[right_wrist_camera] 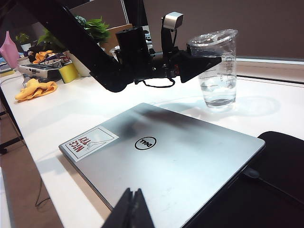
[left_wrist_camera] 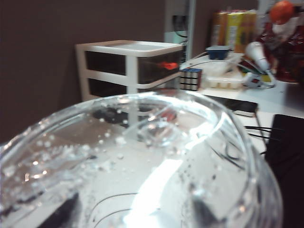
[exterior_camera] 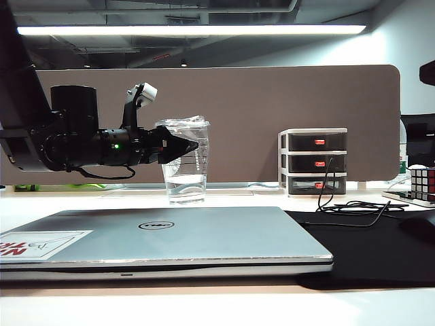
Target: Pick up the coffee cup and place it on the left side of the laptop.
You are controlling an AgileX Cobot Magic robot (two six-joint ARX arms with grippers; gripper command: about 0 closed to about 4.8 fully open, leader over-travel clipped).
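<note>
The coffee cup (exterior_camera: 185,170), clear plastic with water in its lower part and a crinkled lid, stands on the white table behind the laptop (exterior_camera: 204,238). My left gripper (exterior_camera: 189,151) reaches in level from the left, its dark fingers on either side of the cup's upper half. In the left wrist view the cup (left_wrist_camera: 142,156) fills the picture, with the fingers (left_wrist_camera: 64,211) blurred behind its wall, so contact is unclear. The right wrist view shows the cup (right_wrist_camera: 218,71) and the closed silver laptop (right_wrist_camera: 166,156). My right gripper (right_wrist_camera: 133,197) is shut and empty over the laptop's near edge.
A white three-drawer unit (exterior_camera: 314,161) stands at the back right against the brown partition, with a black cable (exterior_camera: 346,204) trailing from it. A Rubik's cube (exterior_camera: 423,183) sits far right. A black mat (exterior_camera: 367,251) lies right of the laptop. A yellow cloth (right_wrist_camera: 33,89) lies far left.
</note>
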